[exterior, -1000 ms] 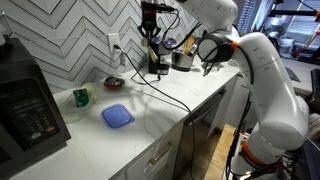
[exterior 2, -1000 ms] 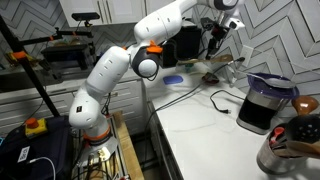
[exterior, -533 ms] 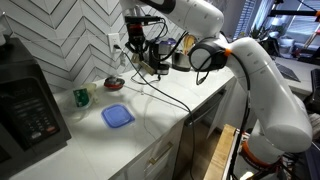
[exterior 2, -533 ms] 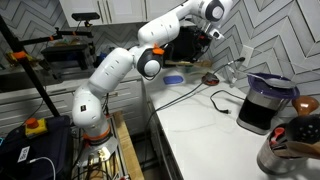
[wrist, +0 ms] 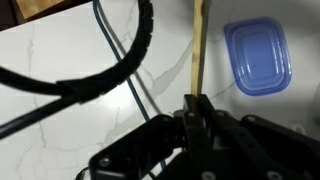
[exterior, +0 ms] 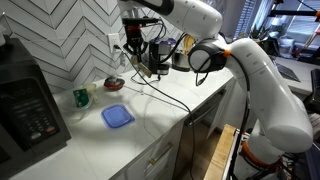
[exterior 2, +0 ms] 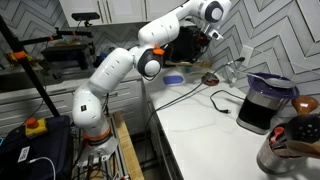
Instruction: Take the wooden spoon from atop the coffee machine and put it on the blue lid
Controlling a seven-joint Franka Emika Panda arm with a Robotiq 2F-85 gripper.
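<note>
The hand (wrist: pixel 196 108) is closed on one end of the wooden spoon (wrist: pixel 198 45), which sticks out ahead of it above the counter (wrist: pixel 60 60), the blue lid (wrist: pixel 257 57) lying ahead and aside; so thin a grip could let the spoon swivel or snag the black cord (wrist: pixel 120 70) nearby.

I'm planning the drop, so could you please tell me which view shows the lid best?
The wrist view: the lid shows large, whole, from above. In both exterior views the lid is small and distant.
</note>
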